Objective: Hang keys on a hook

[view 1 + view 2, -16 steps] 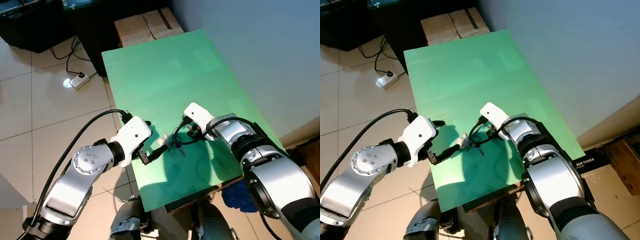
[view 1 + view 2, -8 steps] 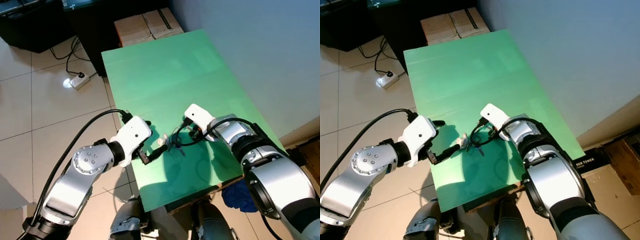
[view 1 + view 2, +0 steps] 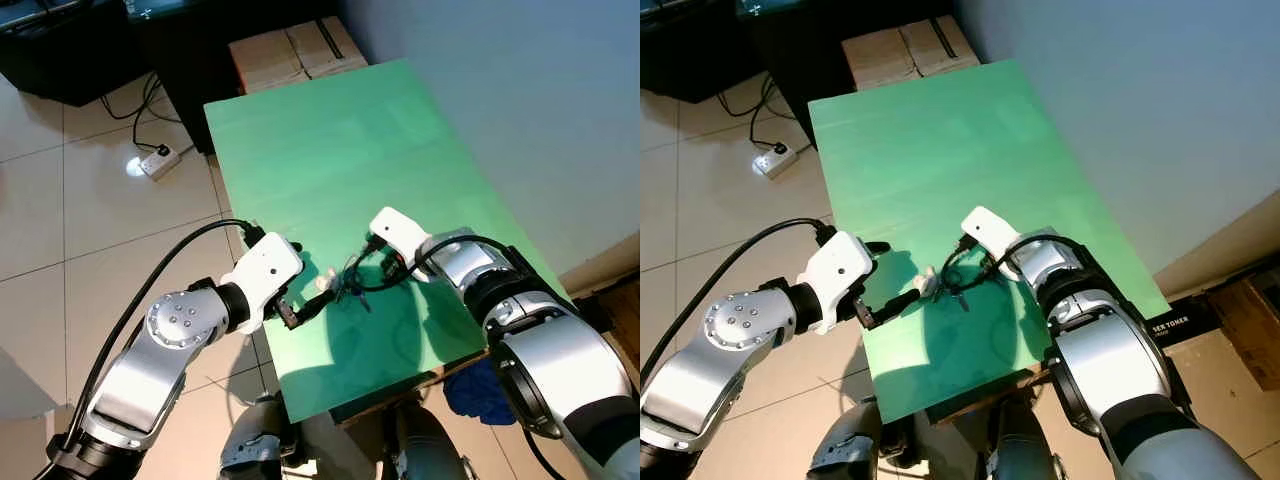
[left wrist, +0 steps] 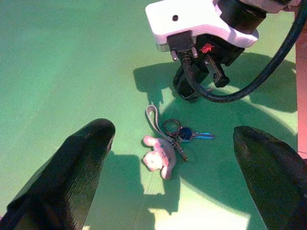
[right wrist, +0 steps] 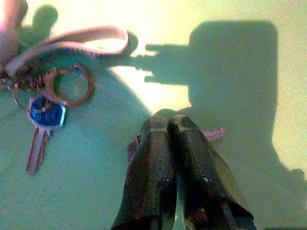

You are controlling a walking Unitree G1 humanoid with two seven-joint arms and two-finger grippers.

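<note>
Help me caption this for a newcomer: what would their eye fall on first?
The bright green table stands out first, with both silver arms reaching in over its near end. Between them lies a bunch of keys with a blue-headed key, a strap and a small pink charm. The left claw is open well above it; the right claw is shut, tips on the tabletop beside the bunch.

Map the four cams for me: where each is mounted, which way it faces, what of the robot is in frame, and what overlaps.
Left eye, right eye: head stereo pair, facing forward and down at the green table; both silver arms in frame, left hand, right hand.
Left wrist: looks along the open left fingers at the keys lying on the table, right hand behind them.
Right wrist: looks along the shut right fingers, resting over a small pink item, keys beside.
Shared: the keys and green tabletop appear in all.
</note>
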